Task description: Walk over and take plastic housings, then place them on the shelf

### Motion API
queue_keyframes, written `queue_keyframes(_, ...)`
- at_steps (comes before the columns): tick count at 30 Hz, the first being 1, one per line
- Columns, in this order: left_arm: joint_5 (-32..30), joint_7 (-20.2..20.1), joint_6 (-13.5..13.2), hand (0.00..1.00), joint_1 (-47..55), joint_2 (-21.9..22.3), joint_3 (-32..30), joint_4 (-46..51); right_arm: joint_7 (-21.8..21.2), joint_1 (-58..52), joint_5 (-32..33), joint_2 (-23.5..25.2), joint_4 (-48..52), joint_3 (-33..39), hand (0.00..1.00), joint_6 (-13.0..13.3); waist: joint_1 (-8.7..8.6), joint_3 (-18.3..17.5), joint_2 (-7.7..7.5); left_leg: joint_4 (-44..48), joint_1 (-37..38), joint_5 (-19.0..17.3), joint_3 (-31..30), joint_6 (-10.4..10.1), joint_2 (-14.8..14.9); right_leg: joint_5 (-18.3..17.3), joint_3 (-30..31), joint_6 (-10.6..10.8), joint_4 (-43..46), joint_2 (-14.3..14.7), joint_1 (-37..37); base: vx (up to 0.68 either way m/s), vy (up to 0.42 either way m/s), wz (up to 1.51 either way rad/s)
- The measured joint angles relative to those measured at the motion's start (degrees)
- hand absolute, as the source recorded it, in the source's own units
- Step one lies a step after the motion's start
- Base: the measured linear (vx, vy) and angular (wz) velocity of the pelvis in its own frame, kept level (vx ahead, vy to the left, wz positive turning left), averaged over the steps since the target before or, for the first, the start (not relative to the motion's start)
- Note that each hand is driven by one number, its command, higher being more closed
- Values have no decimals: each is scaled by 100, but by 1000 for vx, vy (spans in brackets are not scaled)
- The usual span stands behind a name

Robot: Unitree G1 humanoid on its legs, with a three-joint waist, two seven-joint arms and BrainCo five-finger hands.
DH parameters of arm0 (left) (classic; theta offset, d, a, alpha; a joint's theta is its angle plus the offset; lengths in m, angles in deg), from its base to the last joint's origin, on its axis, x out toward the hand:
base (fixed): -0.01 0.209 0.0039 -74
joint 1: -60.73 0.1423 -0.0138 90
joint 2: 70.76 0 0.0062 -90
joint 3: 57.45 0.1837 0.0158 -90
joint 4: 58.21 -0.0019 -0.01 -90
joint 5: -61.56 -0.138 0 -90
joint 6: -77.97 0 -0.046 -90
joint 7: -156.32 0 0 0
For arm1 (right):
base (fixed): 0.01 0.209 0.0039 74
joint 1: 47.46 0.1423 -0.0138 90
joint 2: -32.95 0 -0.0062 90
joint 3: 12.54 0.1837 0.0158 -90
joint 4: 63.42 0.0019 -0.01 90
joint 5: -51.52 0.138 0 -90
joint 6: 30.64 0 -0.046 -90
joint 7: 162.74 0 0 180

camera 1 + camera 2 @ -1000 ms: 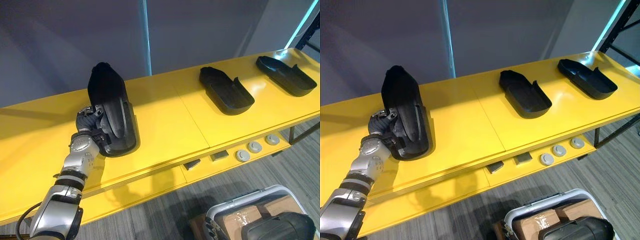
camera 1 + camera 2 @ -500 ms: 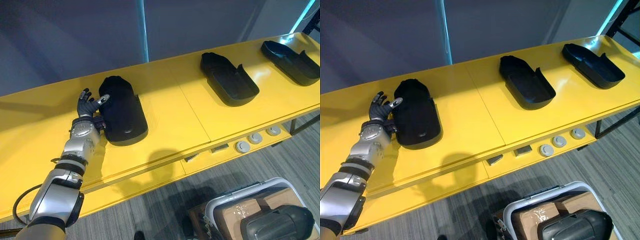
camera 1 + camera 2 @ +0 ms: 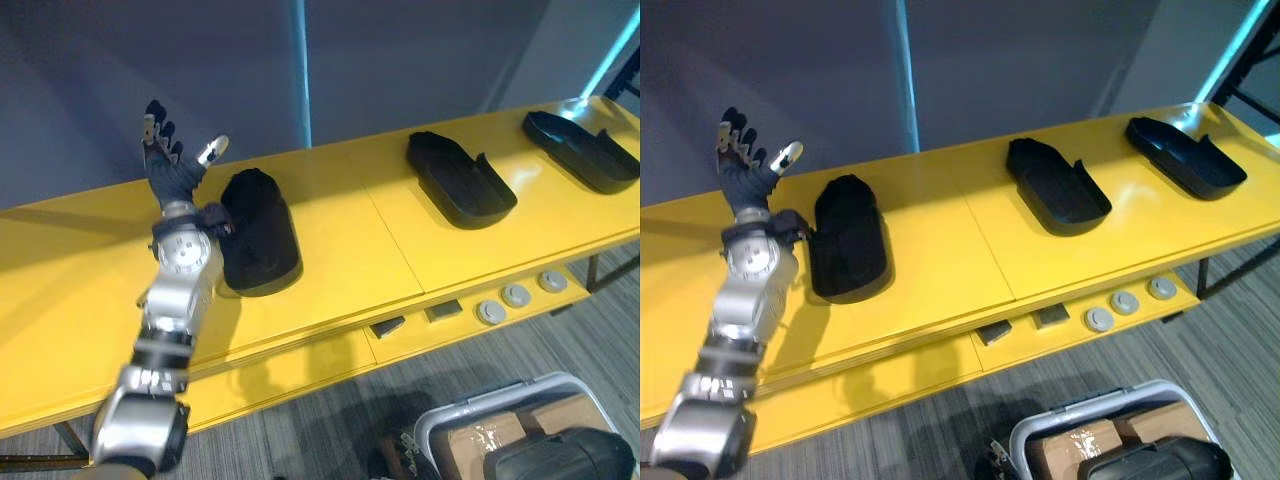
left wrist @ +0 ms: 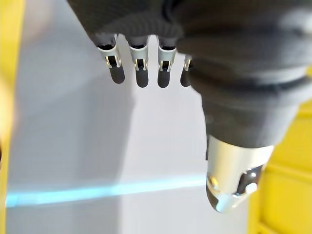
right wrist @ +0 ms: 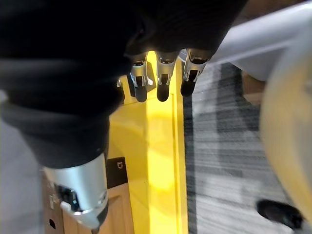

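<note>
Nearest, low right: a grey-rimmed bin (image 3: 455, 412) holding a cardboard box (image 3: 470, 442), with one black spare housing (image 3: 560, 460) on top. Probably stock waiting to go up.

The right hand (image 5: 163, 73) hangs low over the floor by a yellow edge. Its fingers are straight and it holds nothing.

Next out is the front lip of the shelf (image 3: 340, 250), with round grey discs (image 3: 516, 295) and two small dark blocks (image 3: 440, 311). They are no part of the job.

On the yellow top, three housings stand in a row, well apart.
- The left housing (image 3: 258, 245) lies hollow side up, flat on its back, so it sits steady unsupported.
- The middle housing (image 3: 460, 180) and right housing (image 3: 585, 150) lie hollow side up.

The left hand (image 3: 172, 165) is raised above the shelf just left of the left housing. Its fingers are spread wide with the thumb out, and it has hold of nothing. I see no contact with the shell. Judgement: this piece is placed, and the wide-open hand up high keeps fingertips from snagging the rim.

The gaps between pieces leave room for a hand at either side.

Farthest — a grey wall (image 3: 420, 60) with a pale blue strip (image 3: 300, 70).
</note>
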Motion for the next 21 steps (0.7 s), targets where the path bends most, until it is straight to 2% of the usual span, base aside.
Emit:
queue_keyframes(1,-397,-11,-50,0,863,423,126,664,62,16,0,59,46,212,0,73,87,-106,17,-62,108,0,7,0,0,-26,0,3,-8,0,79,56,23,11)
queue_keyframes(3,-622,-39,-195,0,1495,713,337,1033,152,35,0,70,95,299,0,136,102,-208,45,-76,168,-3,3,0,-8,-36,-8,12,-43,-9,156,39,24,1)
queue_keyframes(5,-905,-78,-447,0,2527,1117,867,1511,337,73,-1,221,329,534,0,197,126,-395,108,-49,269,-67,109,-51,2,-42,90,23,-71,7,213,28,33,-21)
queue_keyframes(6,-970,-109,-516,0,2726,1200,995,1548,390,94,-1,260,383,580,0,215,143,-413,115,46,276,-132,163,-61,10,-42,161,23,-57,18,221,-3,32,-53)
queue_keyframes(8,-1109,-220,-643,0,3298,1518,1443,1519,630,123,-1,281,659,673,0,280,261,-426,131,852,104,-609,254,-83,72,-40,444,24,34,80,241,-48,25,-61)
queue_keyframes(9,-1095,-278,-682,0,3549,1676,1659,1442,792,126,-1,273,823,706,0,325,273,-481,179,1294,-50,-869,97,-110,132,-40,545,25,70,140,219,-53,14,-46)
queue_keyframes(11,-1076,-316,-705,0,3777,1790,1843,1221,976,120,-1,274,1010,873,0,365,272,-565,233,1428,-83,-1009,10,-154,180,-60,666,69,113,197,182,-71,30,-38)
queue_keyframes(12,-974,-392,-703,100,3884,1798,1897,1084,1100,-9,0,315,1149,955,0,365,257,-656,219,1364,-73,-1008,42,-150,178,-61,685,85,101,194,158,-87,39,-23)
queue_keyframes(16,-865,-619,-697,100,4090,1785,1965,814,1221,-536,-1,494,1462,1055,0,367,267,-847,173,960,39,-847,130,-94,126,-68,685,100,73,152,81,-24,7,-4)
queue_keyframes(21,-752,-907,-517,100,3940,1789,1933,298,1162,-745,3,675,1357,986,0,353,273,-920,147,816,96,-782,238,-125,147,-19,727,93,31,169,49,40,12,-6)
